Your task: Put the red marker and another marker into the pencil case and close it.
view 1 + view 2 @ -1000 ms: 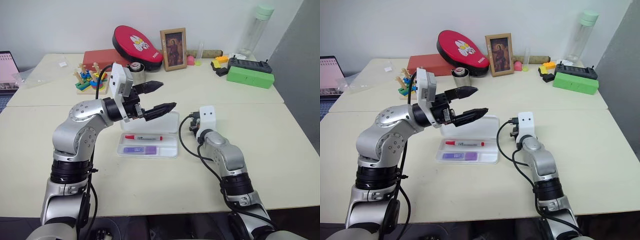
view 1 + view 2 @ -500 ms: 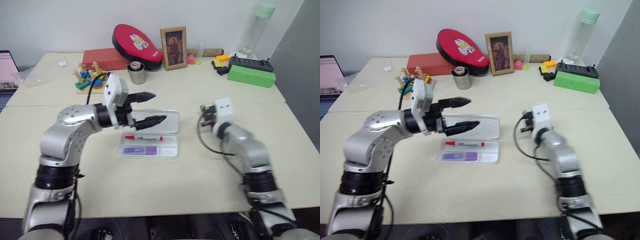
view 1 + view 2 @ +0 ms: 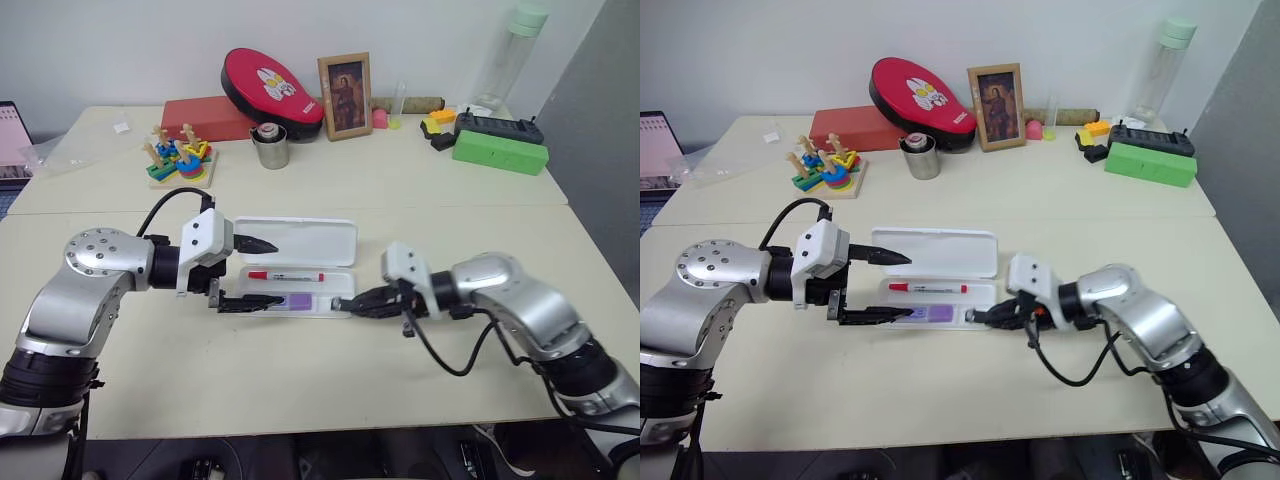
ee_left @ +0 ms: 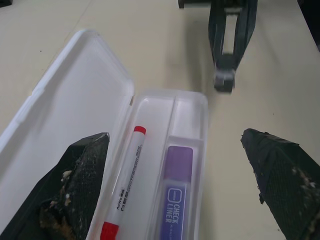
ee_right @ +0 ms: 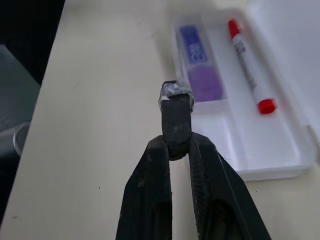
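One worktop (image 3: 300, 400). One pencil case (image 3: 300, 240), lid open, mid-worktop. Two markers inside: red marker (image 3: 285, 275), purple marker (image 3: 290, 300). Left end effector (image 3: 245, 275) spread wide over case; right end effector (image 5: 175, 107) clenched on small dark object with silvery end, beside case end. "CHECK LINER" label legible via left wrist.

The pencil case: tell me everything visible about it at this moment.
The pencil case is a flat white plastic box with rounded corners, lying open on the cream table, its hinged lid folded back flat. The tray is divided lengthwise: the red marker lies in the compartment by the hinge, the purple marker in the outer one. The left gripper, fingers spread, straddles one end; the shut right gripper sits at the other.
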Robot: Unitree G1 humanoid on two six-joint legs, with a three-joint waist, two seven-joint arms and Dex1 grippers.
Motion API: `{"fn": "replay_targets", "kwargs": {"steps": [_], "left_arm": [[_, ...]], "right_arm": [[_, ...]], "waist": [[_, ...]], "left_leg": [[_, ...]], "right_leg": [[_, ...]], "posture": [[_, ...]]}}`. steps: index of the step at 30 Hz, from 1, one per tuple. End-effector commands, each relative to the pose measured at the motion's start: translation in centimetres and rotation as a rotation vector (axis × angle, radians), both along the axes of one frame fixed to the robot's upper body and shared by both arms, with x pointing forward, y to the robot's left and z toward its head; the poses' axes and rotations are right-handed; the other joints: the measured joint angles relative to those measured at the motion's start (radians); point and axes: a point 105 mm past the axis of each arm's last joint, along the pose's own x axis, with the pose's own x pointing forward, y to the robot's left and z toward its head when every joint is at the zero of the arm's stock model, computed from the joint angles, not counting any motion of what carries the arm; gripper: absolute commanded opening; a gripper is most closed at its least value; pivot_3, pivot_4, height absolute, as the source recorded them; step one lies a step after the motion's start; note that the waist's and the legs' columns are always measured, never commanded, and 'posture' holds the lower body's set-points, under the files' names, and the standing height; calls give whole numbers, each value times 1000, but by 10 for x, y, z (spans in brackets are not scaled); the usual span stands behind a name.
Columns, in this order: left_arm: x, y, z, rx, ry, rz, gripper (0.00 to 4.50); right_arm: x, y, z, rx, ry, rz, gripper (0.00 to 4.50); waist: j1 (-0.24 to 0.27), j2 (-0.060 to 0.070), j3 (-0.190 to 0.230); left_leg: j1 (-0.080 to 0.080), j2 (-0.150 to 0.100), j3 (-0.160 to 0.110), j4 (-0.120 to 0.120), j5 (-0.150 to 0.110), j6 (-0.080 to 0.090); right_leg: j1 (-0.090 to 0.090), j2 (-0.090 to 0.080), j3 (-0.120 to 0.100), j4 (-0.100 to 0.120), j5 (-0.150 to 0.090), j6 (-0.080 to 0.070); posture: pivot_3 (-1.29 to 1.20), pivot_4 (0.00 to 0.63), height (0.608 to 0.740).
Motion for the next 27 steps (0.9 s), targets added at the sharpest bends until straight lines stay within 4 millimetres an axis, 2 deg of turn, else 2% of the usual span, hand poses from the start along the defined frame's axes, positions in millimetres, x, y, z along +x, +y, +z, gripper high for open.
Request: {"fn": "replay_targets", "kwargs": {"steps": [1,6,12,14,22,25,27], "left_arm": [[-4,-3,11,-2,-49,-11,4500],[-5,-6,11,-16,-46,-8,4500],[-7,-11,10,-31,-45,-12,4500],[-7,-11,11,-34,-44,-8,4500],[-8,-9,9,-47,-28,34,4500],[-7,-4,17,-83,-42,89,4500],[-8,6,33,-183,-51,177,4500]], "right_arm": [[11,3,4,-25,-63,-4,177],[23,6,0,-44,-71,-30,177],[26,8,0,-44,-75,-37,177],[26,9,1,-39,-78,-38,876],[28,13,22,43,-79,-35,2791],[24,16,44,135,-76,7,3671],[23,23,87,312,-77,43,4075]], "waist": [[3,0,0],[1,0,0],[0,0,0],[0,0,0],[0,0,0],[0,0,0],[0,0,0]], "left_leg": [[0,0,0,0,0,0],[0,0,0,0,0,0],[0,0,0,0,0,0],[0,0,0,0,0,0],[0,0,0,0,0,0],[0,0,0,0,0,0],[0,0,0,0,0,0]], "right_leg": [[0,0,0,0,0,0],[0,0,0,0,2,-4],[0,0,-1,1,2,-4],[0,0,-1,1,2,-4],[0,0,-1,1,2,-4],[0,0,-1,1,2,-4],[0,0,-1,2,2,-4]], "posture": [[0,150,740],[0,150,740],[0,150,740],[0,150,740],[0,150,740],[0,150,740],[0,150,740]]}}
